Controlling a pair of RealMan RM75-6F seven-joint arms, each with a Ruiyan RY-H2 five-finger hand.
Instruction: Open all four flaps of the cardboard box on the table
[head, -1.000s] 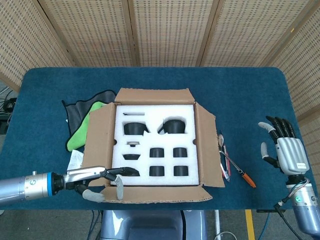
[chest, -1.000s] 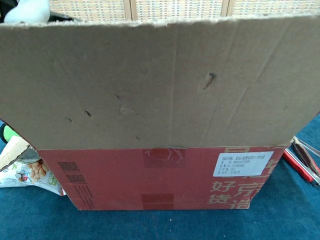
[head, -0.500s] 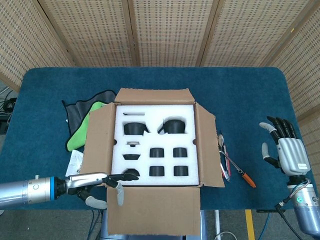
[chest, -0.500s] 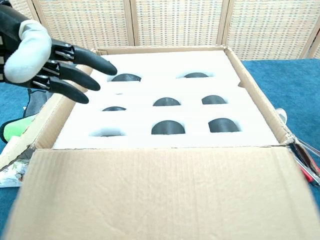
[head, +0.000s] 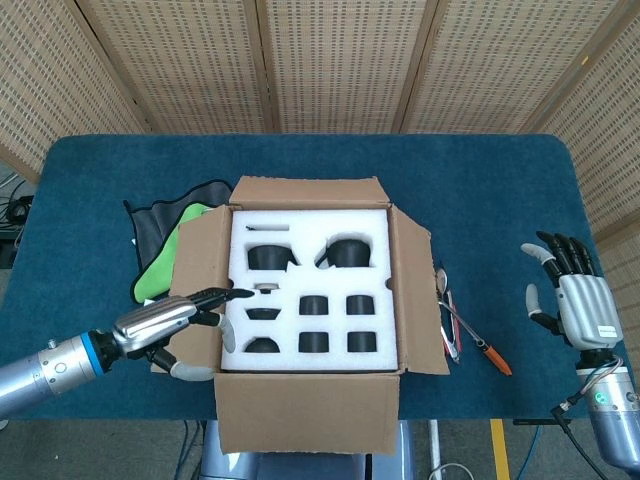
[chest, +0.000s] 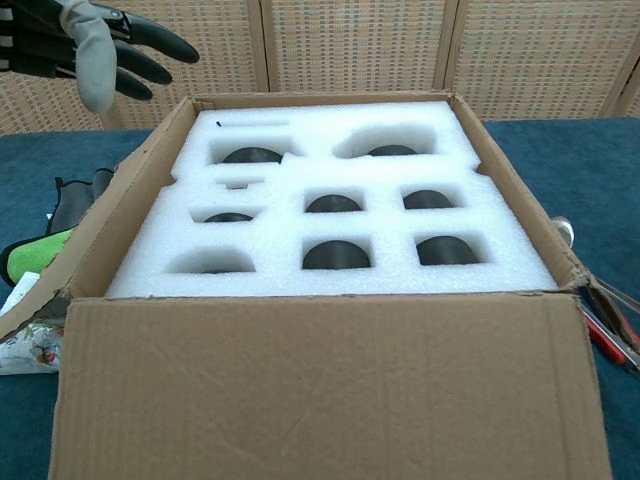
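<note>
- The brown cardboard box (head: 310, 300) sits mid-table (head: 480, 180), near the front edge.
- All four flaps look open; white foam (chest: 330, 200) shows. The job seems done.
- The left robot hand (head: 170, 325) hovers over the left flap, fingers spread, holding nothing.
- The right robot hand (head: 570, 295) is open and empty by the right edge.

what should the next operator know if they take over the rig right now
Left hand: open, holds nothing, fingers over the left flap of the cardboard box.
Right hand: open, upright, off to the right of the box, touching nothing.
Box sits mid-table, white foam insert exposed.
Done: far flap, left flap, right flap and near flap all appear folded outward.
Left: seemingly nothing; check that the flaps stay open, then withdraw the left hand.
</note>
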